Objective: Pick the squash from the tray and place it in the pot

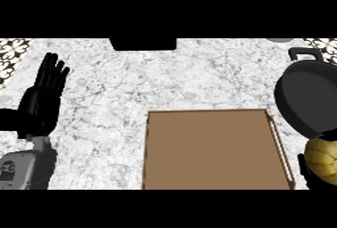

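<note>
Squash [322, 160] sits clamped in the right hand [305, 169] at the near right, off the tray [211, 151]. Pot [309, 95] lies just beyond, farther along the bench [132, 89]. Left hand [43, 100] rests open, far left.

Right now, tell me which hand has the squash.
The right hand, at the lower right edge, curls round the yellow squash; the left hand rests open, holding nothing.

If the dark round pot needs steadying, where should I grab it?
Probably the black loop handle at the far end of the dark round pot: it juts past the rim, leaving a finger gap. Come from above, at the far side; the right hand, curled round the yellow bumpy squash, crowds the near rim.
</note>
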